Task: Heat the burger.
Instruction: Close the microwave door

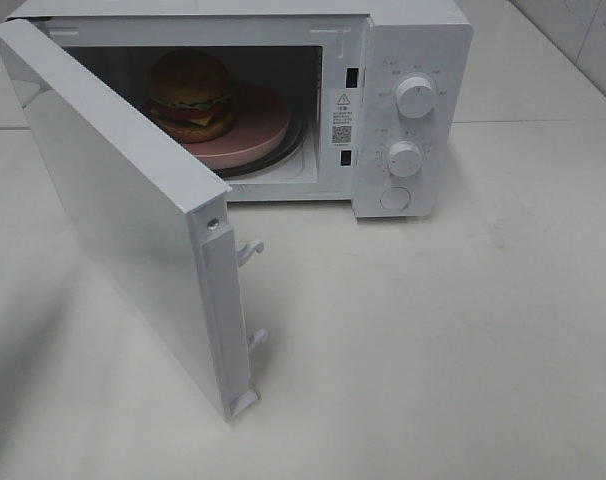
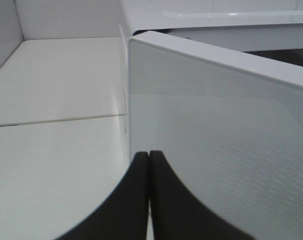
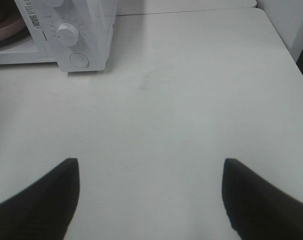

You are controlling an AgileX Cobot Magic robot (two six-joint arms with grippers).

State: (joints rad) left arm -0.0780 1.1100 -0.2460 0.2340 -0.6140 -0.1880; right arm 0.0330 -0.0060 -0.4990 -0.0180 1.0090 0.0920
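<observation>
– White table (image 1: 483,330) is filling most of the scene, w/ pale wall tile (image 1: 583,40) showing at the far R corner. Where's the burger (image 1: 191,95) sitting?
– Inside the microwave (image 1: 423,40), upright on a pink plate (image 1: 258,125). It's sitting twd the L side of the plate, deep in the cavity.
– Door (image 1: 113,220)?
– Standing wide open, swinging out to the L and twd the cam. Two latches (image 1: 251,250) are sticking out of its free edge.
– Controls?
– Two knobs (image 1: 415,96) are sitting one above the other on the R panel, w/ a round button (image 1: 395,198) just below them.
– L gripper (image 2: 149,155), what's it doing?
– Fingers are pressing flat together, nothing btw them. It's pointing at the door's dotted face, right by an upright edge. Can't tell if it's touching the door.
– And the R gripper (image 3: 150,162)?
– Jaws are standing wide apart and gripping nothing. It's hanging over bare table in front of the microwave and off to the R, well apart from it. Its wrist cam is catching the lower knob, the button and a sliver of plate at the far corner.
– So the burger's in and the door's open?
– Yep, burger is sitting in the cavity, door is hanging open.
</observation>
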